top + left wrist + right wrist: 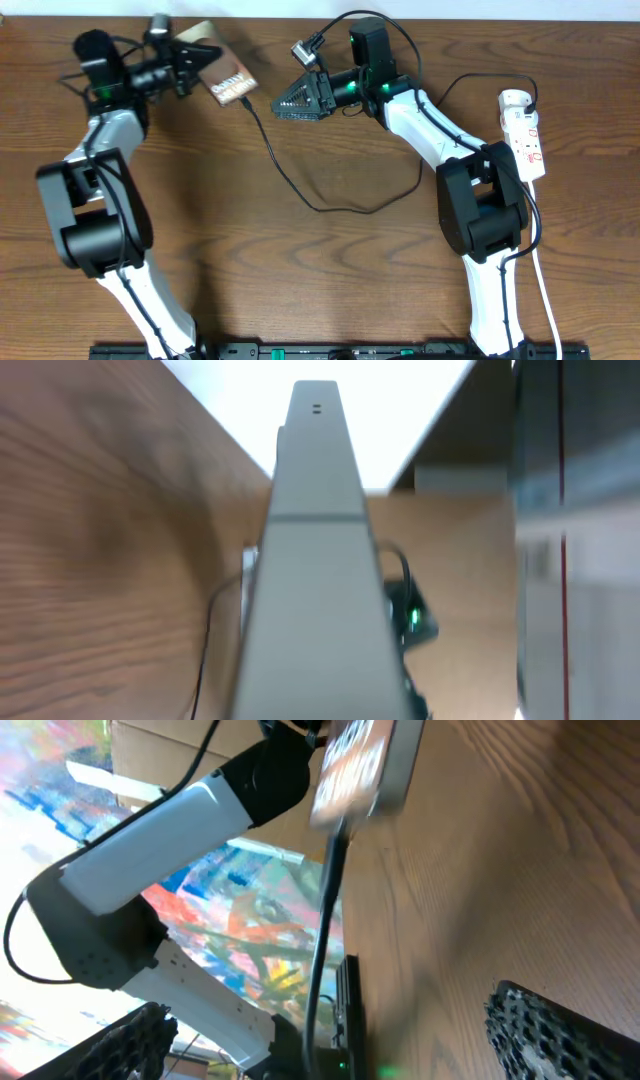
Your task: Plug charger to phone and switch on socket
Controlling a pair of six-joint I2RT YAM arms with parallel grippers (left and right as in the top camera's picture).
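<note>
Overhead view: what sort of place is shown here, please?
Probably a robotics lab workbench. A left arm and a right arm stand at a wooden table, working with a phone, a black charger cable and a white power strip.

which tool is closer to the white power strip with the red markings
Right. The right tool sits centrally, well left of the white power strip; the left tool is farther left, holding the flat bronze phone.

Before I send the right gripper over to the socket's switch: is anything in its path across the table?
No object stands between the right gripper and the socket. Only the charger lies there, its thin cable looping flat over the table in between. A move made above the table should probably clear it.
</note>
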